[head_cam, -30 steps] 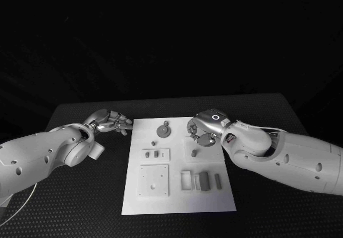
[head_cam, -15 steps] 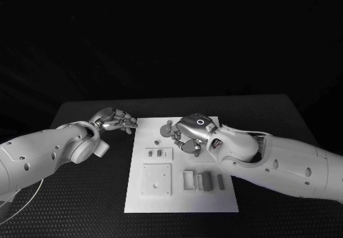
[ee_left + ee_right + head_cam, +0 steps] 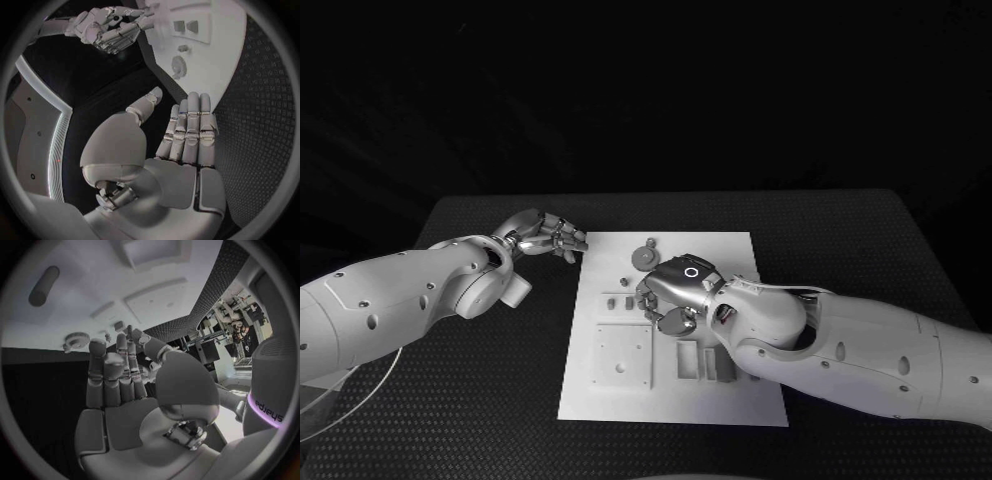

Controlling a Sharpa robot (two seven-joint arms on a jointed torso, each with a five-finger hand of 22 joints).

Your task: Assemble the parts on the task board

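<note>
The white task board (image 3: 733,400) lies in the middle of the black table. A round grey part (image 3: 643,256) sits near its far edge, seen too in the left wrist view (image 3: 178,66) and the right wrist view (image 3: 76,340). A small slotted block (image 3: 619,302) and a square plate (image 3: 620,355) lie on the board's left half, and several upright bars (image 3: 707,364) on its near right. My right hand (image 3: 669,293) hovers over the board's middle, fingers curled closed on a small part (image 3: 119,375). My left hand (image 3: 545,236) hangs off the board's far left corner, fingers straight and empty (image 3: 187,130).
Black table surface (image 3: 473,400) runs round the board on all sides. My right forearm (image 3: 848,345) crosses the board's right half and hides part of it. My left forearm (image 3: 401,300) lies over the table's left side.
My right hand has moved from the board's far right edge leftward and nearer, to above its middle. My left hand stays by the far left corner.
</note>
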